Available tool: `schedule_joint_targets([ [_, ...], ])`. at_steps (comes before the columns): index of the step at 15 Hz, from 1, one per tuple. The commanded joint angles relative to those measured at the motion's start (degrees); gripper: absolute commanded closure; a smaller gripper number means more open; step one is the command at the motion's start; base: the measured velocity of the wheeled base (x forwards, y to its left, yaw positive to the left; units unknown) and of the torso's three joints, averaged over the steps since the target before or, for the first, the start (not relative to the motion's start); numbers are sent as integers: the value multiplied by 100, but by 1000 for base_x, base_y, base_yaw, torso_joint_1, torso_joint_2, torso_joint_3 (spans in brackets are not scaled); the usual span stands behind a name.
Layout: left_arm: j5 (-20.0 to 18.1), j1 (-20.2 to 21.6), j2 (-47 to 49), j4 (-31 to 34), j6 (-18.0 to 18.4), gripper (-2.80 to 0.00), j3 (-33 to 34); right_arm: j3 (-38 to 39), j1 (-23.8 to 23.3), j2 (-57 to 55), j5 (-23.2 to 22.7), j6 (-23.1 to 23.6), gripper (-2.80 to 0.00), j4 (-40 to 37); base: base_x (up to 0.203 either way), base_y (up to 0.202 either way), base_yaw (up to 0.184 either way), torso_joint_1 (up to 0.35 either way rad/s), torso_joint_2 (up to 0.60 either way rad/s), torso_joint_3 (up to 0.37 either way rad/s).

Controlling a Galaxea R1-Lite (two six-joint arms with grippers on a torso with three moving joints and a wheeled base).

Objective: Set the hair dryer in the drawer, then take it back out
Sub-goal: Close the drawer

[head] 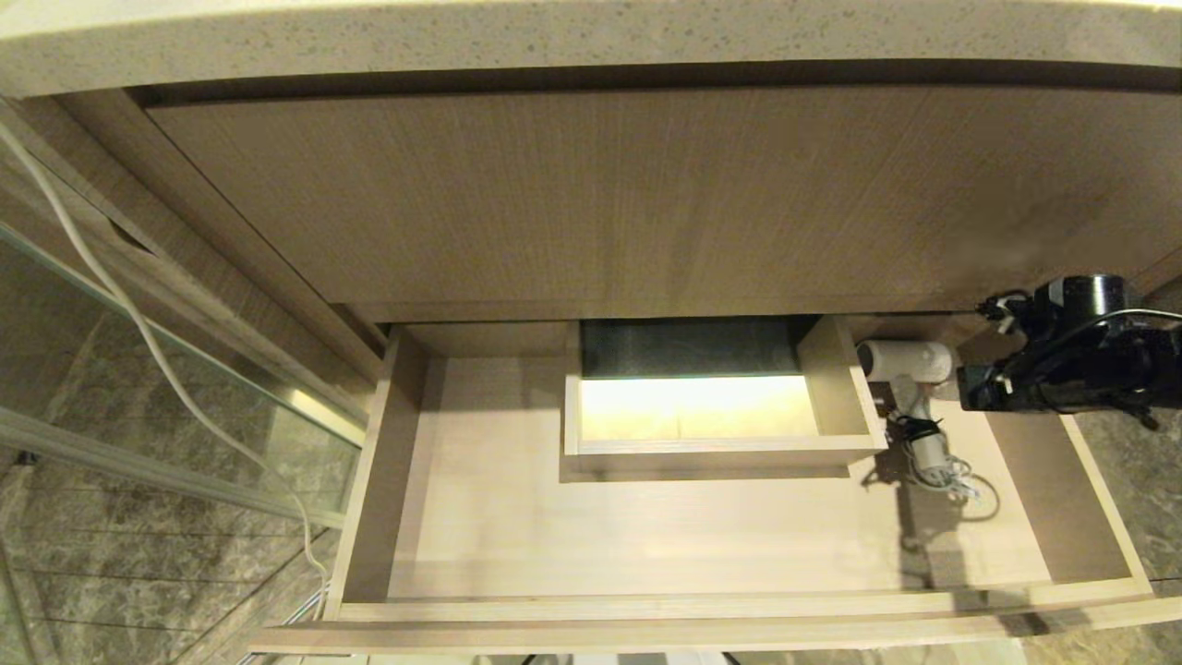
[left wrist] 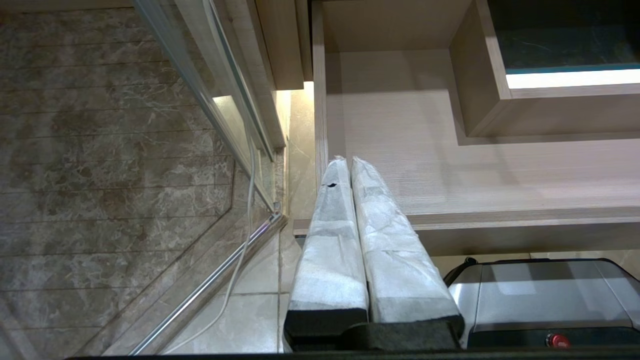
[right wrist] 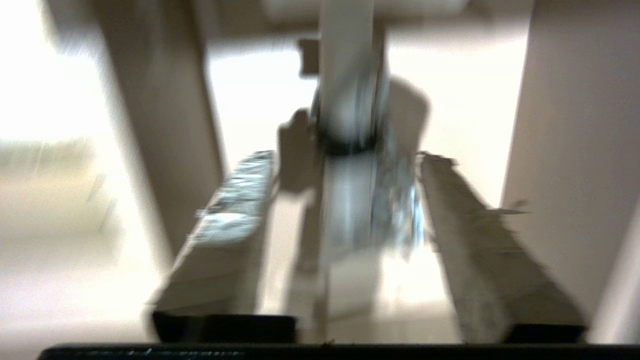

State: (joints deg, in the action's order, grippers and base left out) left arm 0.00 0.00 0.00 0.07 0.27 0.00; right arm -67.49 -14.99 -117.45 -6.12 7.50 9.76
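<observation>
The drawer (head: 646,610) stands pulled out under the wood panel. The white hair dryer (head: 910,362) is in its right-hand part, beside the boxed cutout (head: 720,453), with its handle, black strap and coiled cord (head: 933,457) trailing toward the drawer front. My right gripper (head: 970,392) is just right of the barrel. In the right wrist view my right gripper (right wrist: 347,156) is open, its fingers on either side of the hair dryer (right wrist: 345,200), with a gap on one side. My left gripper (left wrist: 347,160) is shut and empty, parked by the drawer's left front corner (left wrist: 320,220).
A tall wood panel (head: 600,194) and a stone counter edge (head: 554,37) rise behind the drawer. A glass door with a metal rail (head: 185,369) and a white cable (head: 138,323) stand on the left over marble floor. The robot's base (left wrist: 540,295) sits below the drawer front.
</observation>
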Motion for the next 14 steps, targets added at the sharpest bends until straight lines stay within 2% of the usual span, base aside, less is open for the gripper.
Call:
schedule_joint_targets([
  [1,0,0,-6,1,0,0,3,948,-3,1267,8,13,0,-332,0,0,0,0,0,0],
  [5,0,0,0,1,0,0,9,3032,-8,2336,427,323,0,-837,0,0,0,0,0,0],
  [7,0,0,0,1,0,0,0,3681,-167,2618,605,565,0,-912,0,0,0,0,0,0],
  [9,0,0,0,1,0,0,9,4007,-400,2418,734,1086,0,-908,0,0,0,0,0,0],
  [12,0,0,0,1,0,0,9,3694,-750,2107,780,1587,0,-969,0,0,0,0,0,0],
  [14,0,0,0,1,0,0,9,3784,-923,2092,774,2091,0,-1093,0,0,0,0,0,0],
])
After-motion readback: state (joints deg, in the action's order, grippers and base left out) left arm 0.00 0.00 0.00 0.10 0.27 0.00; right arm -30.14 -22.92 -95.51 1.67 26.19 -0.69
